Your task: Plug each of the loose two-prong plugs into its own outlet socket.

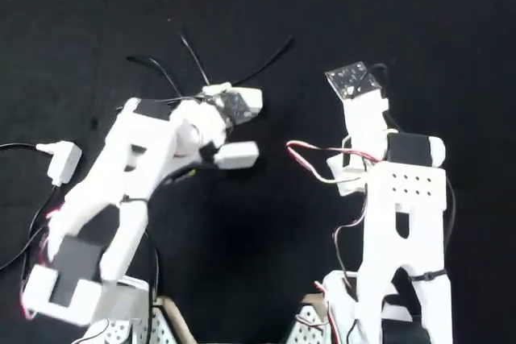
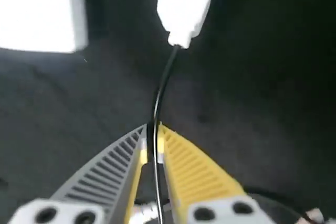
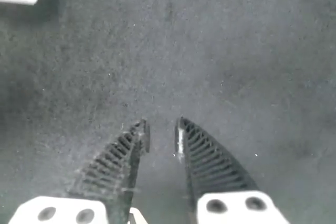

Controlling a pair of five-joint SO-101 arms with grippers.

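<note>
In the high view the two white arms are rising from the bottom edge over the black cloth (image 1: 266,231), the left arm on the left side of the frame and the right arm on the right. At the left edge, about mid-height, a small white piece (image 1: 63,160) with a thin cord attached is lying on the cloth, well apart from both pincers. Near the centre a white block (image 1: 238,154) is sticking out just ahead of the left pincer's fingers. Behind it the left pincer (image 2: 152,132) is pinching a black cord (image 2: 159,87) between its grey and yellow fingers, which are closed down to the cord's thickness. The cord is running on from the fingertips to this white plug (image 2: 186,3) a little ahead, whose prongs cannot be made out. Farther up, loose black cords (image 1: 193,58) are straying across the upper centre. In the upper right the right pincer (image 3: 160,129) is hovering over the cloth, its jaws parted by a narrow gap and holding nothing.
</note>
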